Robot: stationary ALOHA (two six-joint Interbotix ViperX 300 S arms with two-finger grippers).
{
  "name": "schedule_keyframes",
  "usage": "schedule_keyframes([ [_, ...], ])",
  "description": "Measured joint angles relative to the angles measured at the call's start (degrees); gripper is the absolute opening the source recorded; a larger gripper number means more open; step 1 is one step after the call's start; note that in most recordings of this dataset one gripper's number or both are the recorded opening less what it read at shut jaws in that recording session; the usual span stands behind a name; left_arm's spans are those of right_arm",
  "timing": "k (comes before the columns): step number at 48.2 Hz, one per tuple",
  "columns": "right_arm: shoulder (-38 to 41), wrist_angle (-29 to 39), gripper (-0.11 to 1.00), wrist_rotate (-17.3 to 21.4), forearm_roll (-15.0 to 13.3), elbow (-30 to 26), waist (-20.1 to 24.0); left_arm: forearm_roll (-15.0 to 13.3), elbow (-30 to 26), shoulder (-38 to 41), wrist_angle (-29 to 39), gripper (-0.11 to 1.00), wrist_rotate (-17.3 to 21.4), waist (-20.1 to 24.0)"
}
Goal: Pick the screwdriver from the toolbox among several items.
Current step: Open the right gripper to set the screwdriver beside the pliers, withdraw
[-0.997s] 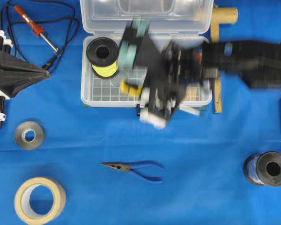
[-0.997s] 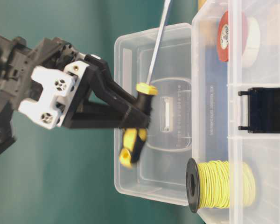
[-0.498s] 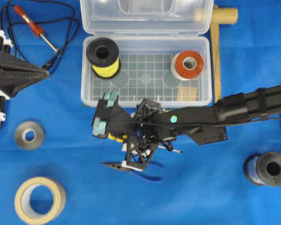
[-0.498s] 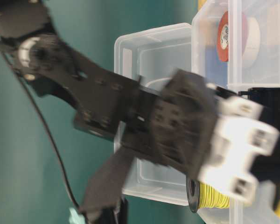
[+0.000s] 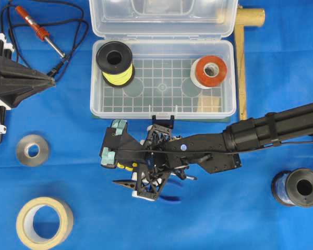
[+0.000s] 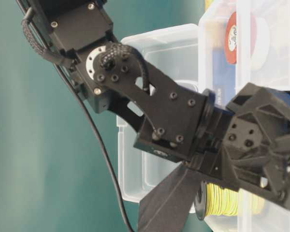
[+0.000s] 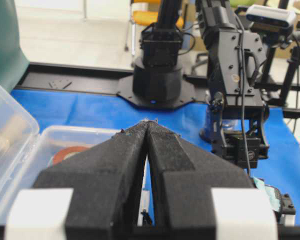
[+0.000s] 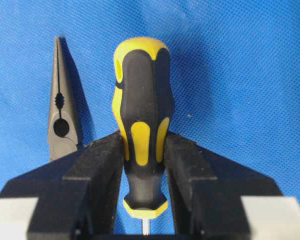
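So from my remote seat, the right gripper (image 8: 142,165) has its two black fingers (image 8: 102,170) clamped on the lower part of the screwdriver (image 8: 142,125), yellow-and-black handle sticking out past the fingertips and a bit of the silver shaft just visible at the bottom of the wrist view. In the overhead view the screwdriver (image 5: 126,167) shows as a small yellow bit under the wrist and the end of the shaft to the right of the gripper, outside the toolbox (image 5: 161,112), over the blue cloth (image 5: 240,219) just in front of the box's front wall. The right arm reaches in from the right edge and across the middle.

Right next to the handle in the wrist camera I can see the dark jaws of the pliers (image 8: 62,120) lying on the cloth, close to the handle but I can't tell if they touch. From overhead the pliers (image 5: 126,183) are mostly covered by the gripper, nose poking out to the left.

Inside the toolbox: the black spool of yellow wire (image 5: 115,63) at the back left, the red-and-white tape roll (image 5: 209,71) at the back right and the small tan block (image 5: 210,104) in the front right corner. Lid is open, tipped back.

The left gripper (image 7: 148,125) sits off at the left edge, its foam fingers pressed together at the tips with nothing between them.

Also on the cloth: soldering iron (image 5: 37,31) top left, grey tape ring (image 5: 32,150), masking tape roll (image 5: 44,222), another dark spool (image 5: 298,187) bottom right
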Motion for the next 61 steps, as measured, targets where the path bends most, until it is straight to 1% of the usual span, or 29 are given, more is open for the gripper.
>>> schedule_keyframes([
  [3, 0.0, 0.1, 0.26, 0.0, -0.1, 0.0, 0.0, 0.0, 0.0, 0.0, 0.0, 0.00, 0.0, -0.1],
  [4, 0.0, 0.1, 0.28, 0.0, 0.0, 0.0, 0.1, 0.0, 0.0, 0.0, 0.0, 0.00, -0.1, -0.1],
  [12, -0.2, 2.8, 0.76, -1.0, -0.2, 0.0, -0.2, 0.0, 0.0, 0.0, 0.0, 0.00, 0.0, -0.1],
  [13, -0.4, 3.5, 0.78, -1.1, -0.3, 0.0, -0.2, 0.0, 0.0, 0.0, 0.0, 0.00, -0.1, 0.0],
  [15, -1.1, 5.2, 0.78, -1.4, -0.8, 0.0, -0.3, 0.0, 0.0, 0.1, 0.0, 0.00, -0.1, 0.0],
  [19, -4.1, 8.1, 0.72, -1.8, -1.9, 0.0, -0.4, 0.0, 0.0, 0.0, 0.1, 0.00, -0.1, 0.0],
  [22, -7.2, 10.1, 0.72, -2.0, -3.2, 0.0, -0.4, 0.0, 0.1, 0.0, 0.1, 0.00, -0.1, 0.0],
  [28, -14.5, 12.8, 0.72, -2.2, -6.9, 1.8, -0.2, -0.1, 0.3, 0.0, 0.1, 0.00, -0.1, 0.0],
  [32, -20.8, 13.8, 0.72, -1.8, -10.0, 5.5, 0.2, -0.1, 0.4, 0.0, 0.1, 0.00, -0.2, 0.0],
  [36, -26.8, 13.0, 0.72, -1.3, -12.4, 10.0, 0.4, 0.0, 0.4, 0.0, 0.1, 0.00, -0.2, 0.0],
  [40, -32.7, 10.5, 0.72, -1.2, -14.0, 15.5, 0.4, 0.0, 0.7, 0.1, 0.1, 0.00, -0.2, 0.0],
  [46, -41.3, 4.2, 0.72, -1.1, -15.2, 24.6, 0.4, -0.1, 1.2, 0.0, 0.2, 0.00, -0.3, 0.0],
  [50, -49.2, -0.4, 0.72, -0.8, -15.8, 31.7, 0.4, -0.1, 1.5, 0.0, 0.2, 0.00, -0.3, 0.0],
  [55, -58.8, -4.3, 0.72, 0.0, -16.4, 39.3, 0.4, -0.1, 1.6, 0.0, 0.3, 0.00, -0.3, -0.2],
  [61, -69.5, -7.1, 0.72, 1.2, -17.8, 48.2, -0.2, -0.1, 1.6, 0.0, 0.3, 0.00, -0.2, -0.5],
])
